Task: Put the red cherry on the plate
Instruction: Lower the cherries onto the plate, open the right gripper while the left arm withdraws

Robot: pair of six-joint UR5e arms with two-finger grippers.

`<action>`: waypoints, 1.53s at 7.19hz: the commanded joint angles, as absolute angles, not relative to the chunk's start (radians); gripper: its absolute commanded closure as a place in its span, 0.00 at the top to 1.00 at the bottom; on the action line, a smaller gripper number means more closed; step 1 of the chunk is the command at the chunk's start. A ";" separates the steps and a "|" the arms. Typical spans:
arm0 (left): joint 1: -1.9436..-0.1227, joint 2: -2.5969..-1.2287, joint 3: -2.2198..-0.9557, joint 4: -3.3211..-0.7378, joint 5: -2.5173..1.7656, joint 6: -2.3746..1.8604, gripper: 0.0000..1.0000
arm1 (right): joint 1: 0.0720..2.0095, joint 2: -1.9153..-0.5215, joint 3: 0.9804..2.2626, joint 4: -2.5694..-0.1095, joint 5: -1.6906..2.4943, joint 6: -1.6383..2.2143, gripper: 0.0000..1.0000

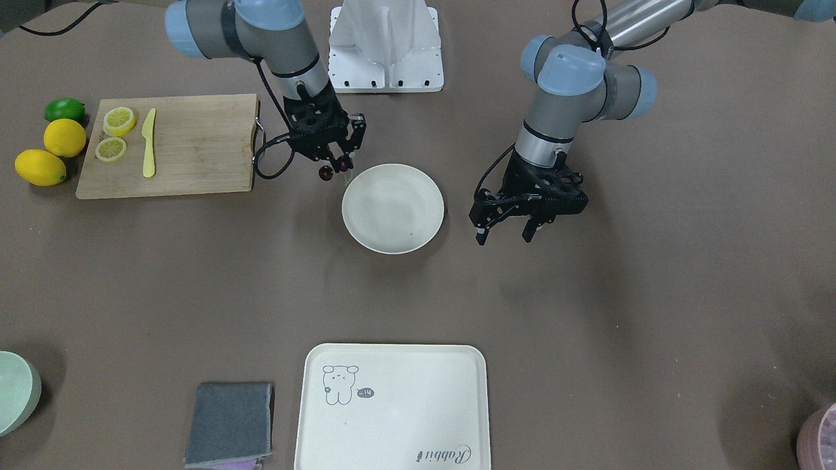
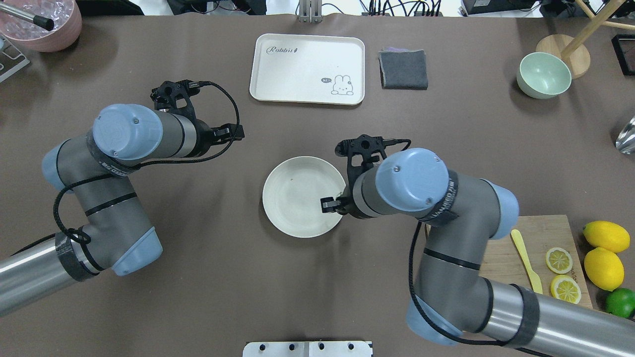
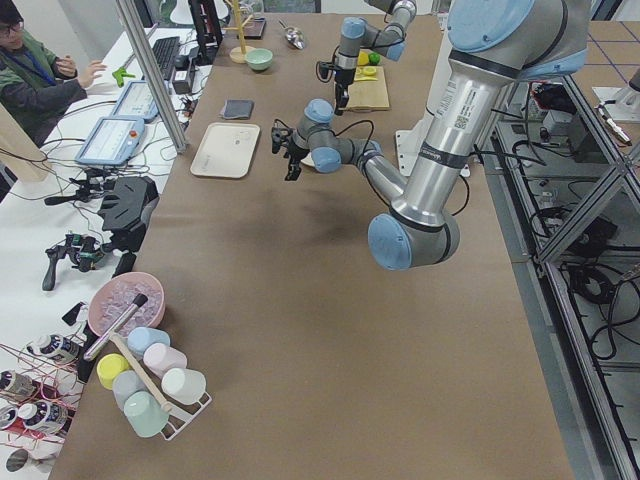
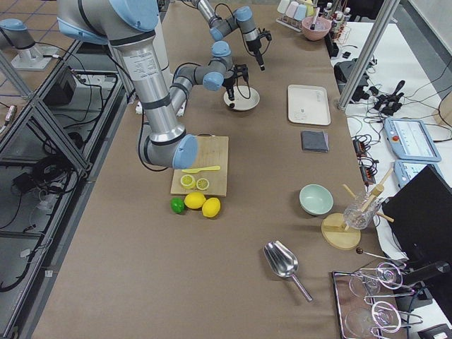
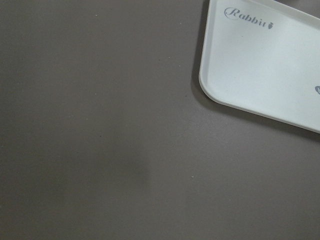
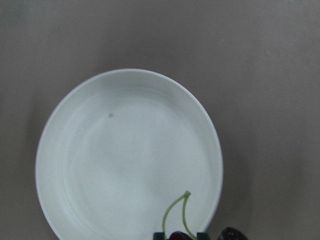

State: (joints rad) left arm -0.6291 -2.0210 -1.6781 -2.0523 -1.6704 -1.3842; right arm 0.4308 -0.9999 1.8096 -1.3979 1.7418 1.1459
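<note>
The red cherry (image 1: 324, 172), a pair of dark glossy fruits on thin green stems (image 6: 175, 215), hangs from my right gripper (image 1: 337, 163), which is shut on it. The pair is in the air just beside the round cream-white plate (image 1: 392, 209), at the rim nearest the robot's right. In the right wrist view the stems curve over the plate (image 6: 125, 160), which holds nothing. My left gripper (image 1: 504, 234) hovers open with nothing in it on the plate's other side. From overhead the plate (image 2: 297, 198) shows, but my right wrist hides the cherry.
A wooden board (image 1: 196, 147) with two lemon slices and a yellow knife (image 1: 149, 151) lies on the right arm's side, with two lemons (image 1: 64, 137) and a lime (image 1: 64, 109) past it. A rabbit tray (image 1: 392, 408), grey cloth (image 1: 230, 423) and mint bowl (image 1: 16, 390) sit at the far edge.
</note>
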 commanded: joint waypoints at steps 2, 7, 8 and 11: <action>-0.664 -1.942 -1.689 -2.065 -1.678 -1.280 0.98 | 0.431 -0.825 1.610 -1.390 1.687 1.157 0.00; -0.932 -1.706 -1.740 -2.158 -1.920 -0.872 0.97 | 0.396 -0.802 1.491 -1.335 1.643 1.180 0.00; -0.972 -1.704 -1.735 -2.154 -1.974 -0.871 0.98 | 0.394 -0.792 1.491 -1.335 1.644 1.184 0.00; -1.008 -1.692 -1.707 -2.163 -1.993 -0.870 0.98 | 0.391 -0.764 1.493 -1.336 1.647 1.240 1.00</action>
